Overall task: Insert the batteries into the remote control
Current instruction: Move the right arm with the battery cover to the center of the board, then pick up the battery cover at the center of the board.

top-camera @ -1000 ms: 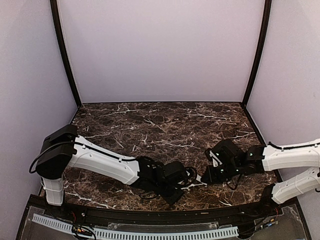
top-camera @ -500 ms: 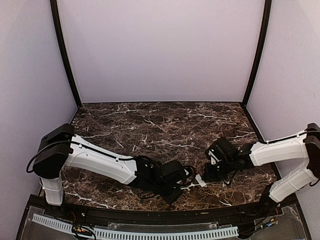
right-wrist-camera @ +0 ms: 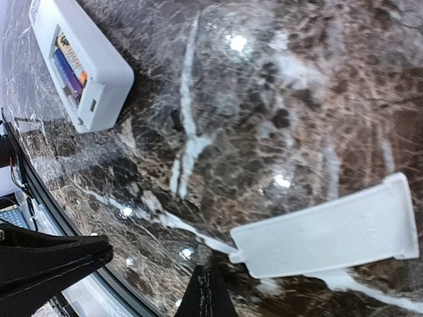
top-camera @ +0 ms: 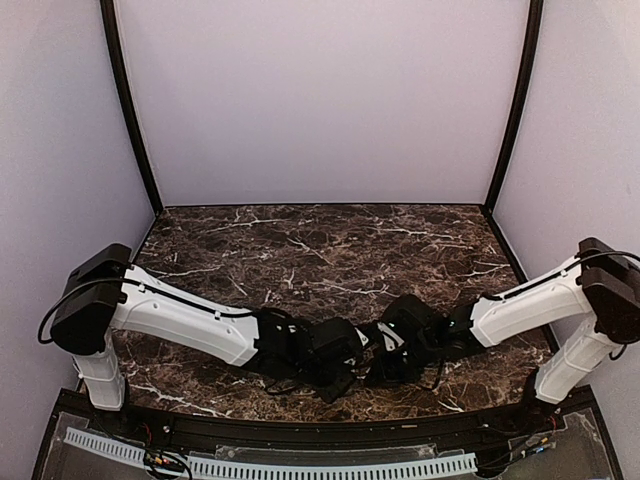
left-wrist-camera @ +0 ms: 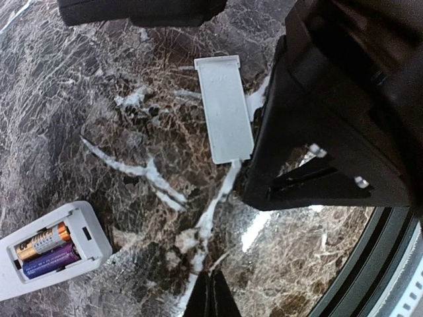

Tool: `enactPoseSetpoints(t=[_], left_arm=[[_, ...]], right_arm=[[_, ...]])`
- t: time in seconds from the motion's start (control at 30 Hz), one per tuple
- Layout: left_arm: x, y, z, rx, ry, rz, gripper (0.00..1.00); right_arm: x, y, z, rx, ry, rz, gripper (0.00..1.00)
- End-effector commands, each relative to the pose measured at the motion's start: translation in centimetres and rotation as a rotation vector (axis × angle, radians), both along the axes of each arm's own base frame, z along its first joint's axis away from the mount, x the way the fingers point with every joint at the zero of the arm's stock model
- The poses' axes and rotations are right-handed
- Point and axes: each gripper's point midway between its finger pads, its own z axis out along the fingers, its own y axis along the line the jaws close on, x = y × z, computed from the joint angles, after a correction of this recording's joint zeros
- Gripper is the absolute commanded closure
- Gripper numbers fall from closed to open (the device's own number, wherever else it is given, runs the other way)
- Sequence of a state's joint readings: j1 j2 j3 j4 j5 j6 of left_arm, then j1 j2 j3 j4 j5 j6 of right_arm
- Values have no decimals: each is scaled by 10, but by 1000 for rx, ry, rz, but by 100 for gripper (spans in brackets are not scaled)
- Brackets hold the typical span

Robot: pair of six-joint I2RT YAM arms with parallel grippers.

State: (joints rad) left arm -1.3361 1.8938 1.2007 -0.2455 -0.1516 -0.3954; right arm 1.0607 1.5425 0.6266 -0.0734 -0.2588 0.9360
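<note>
One slim white rectangular plastic remote control [left-wrist-camera: 86, 231] lies at eight o'clock in the left wrist view. Its open recess holds two small cylinders side by side: one gold-and-black battery [left-wrist-camera: 43, 241] and one purple battery [left-wrist-camera: 49, 259]. One flat pale-grey plastic cover panel [left-wrist-camera: 225, 109] lies at twelve o'clock on the single dark marble table [left-wrist-camera: 99, 99].

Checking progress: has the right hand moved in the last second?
Yes. The right hand moved left, away from the right corner post, closing on the left hand.
</note>
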Motion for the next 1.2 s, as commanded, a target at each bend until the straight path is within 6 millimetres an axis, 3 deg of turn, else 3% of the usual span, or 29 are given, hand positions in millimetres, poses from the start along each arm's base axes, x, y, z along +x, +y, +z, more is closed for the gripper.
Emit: enactPoseSetpoints(t=[0.0,0.2,0.3,0.4,0.6,0.73,0.97,1.17], left_arm=[[10,8,9,-1,-31,12,100],[21,-15,20,-45,-73,-5,100],[24,-22,19,-49,-79,-16,100],[26,-25,14,-47,-71,-13,100],[26,-26,10,-47,-54,-11,100],[25,-25,6,-36,-47,-7,100],[26,-24,2,-27,-50,-5,100],[28,-25,-3,-16,-58,-10,100]], right_arm=[[0,-7,0,-62,0,-12,99],[32,-42,30,-112,-123,-89,97],[50,-65,29,-132,-146,-132,89],[61,-75,21,-155,-156,-126,78],[66,-67,-1,-163,-125,-48,76],[60,-59,-11,-135,-82,-22,84],[46,-50,-5,-58,-48,-45,93],[34,-37,0,-36,-36,-38,95]])
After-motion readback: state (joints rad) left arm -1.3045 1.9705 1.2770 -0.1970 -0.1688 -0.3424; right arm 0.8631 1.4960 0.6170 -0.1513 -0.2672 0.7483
